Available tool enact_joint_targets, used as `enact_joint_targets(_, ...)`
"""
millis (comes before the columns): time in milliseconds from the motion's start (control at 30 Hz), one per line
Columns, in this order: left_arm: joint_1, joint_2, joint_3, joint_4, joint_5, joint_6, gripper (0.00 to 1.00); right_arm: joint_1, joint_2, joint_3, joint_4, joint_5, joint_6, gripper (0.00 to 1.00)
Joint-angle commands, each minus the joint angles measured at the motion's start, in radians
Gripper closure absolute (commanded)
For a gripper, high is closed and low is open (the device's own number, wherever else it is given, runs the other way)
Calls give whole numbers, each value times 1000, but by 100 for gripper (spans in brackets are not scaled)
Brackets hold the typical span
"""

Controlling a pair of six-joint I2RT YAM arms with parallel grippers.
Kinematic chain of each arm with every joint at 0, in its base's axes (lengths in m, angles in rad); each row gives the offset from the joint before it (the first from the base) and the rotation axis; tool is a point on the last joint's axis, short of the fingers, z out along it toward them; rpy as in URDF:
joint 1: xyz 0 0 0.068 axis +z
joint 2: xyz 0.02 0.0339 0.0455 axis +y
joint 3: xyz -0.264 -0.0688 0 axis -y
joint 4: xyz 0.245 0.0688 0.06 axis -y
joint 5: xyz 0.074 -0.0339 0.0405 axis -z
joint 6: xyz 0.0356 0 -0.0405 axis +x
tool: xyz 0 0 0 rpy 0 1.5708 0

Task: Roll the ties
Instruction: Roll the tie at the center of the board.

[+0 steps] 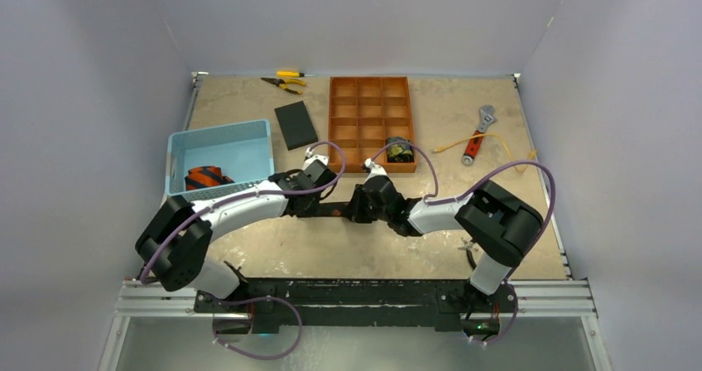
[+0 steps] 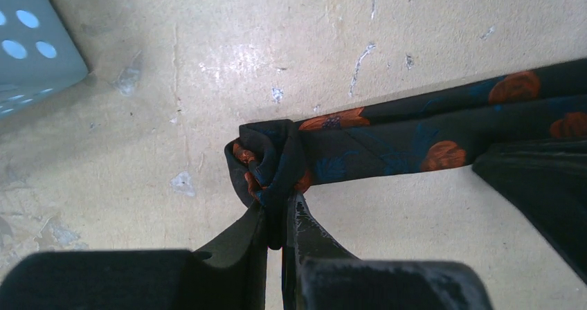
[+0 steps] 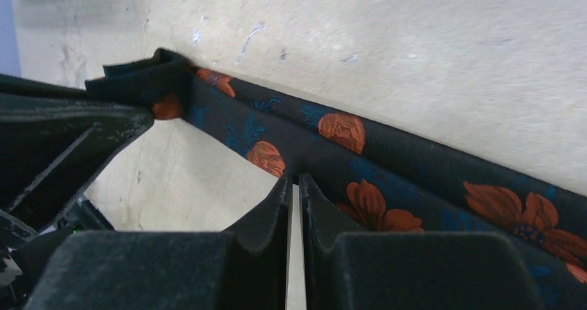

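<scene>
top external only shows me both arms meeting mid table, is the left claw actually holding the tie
observer: yes, the left claw is shut on the rolled end of the floral tie, per the left wrist view.
operator: how far rolled is it
observer: only a small bunched coil at the end; the rest runs unrolled across the table toward the right claw.
operator: right claw gripping too
observer: its fingers stand nearly together, tips at the tie's edge; I cannot tell if they pinch it.

Top view high, looking down on whole table (image 1: 331, 253); wrist views close, both on floral tie (image 2: 401, 140).
</scene>
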Motion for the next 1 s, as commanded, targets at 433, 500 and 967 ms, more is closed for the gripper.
enact_joint_targets(433, -107, 130, 138, -18, -43, 28, 100, -33, 10, -72, 73, 13, 20, 90)
enact_joint_targets(500, -120, 153, 155, -20, -46, 27, 100, -37, 12, -78, 79, 11, 20, 90)
enact_joint_targets(967, -135, 157, 191, -13, -22, 9, 54, -41, -18, -88, 71, 11, 2, 90)
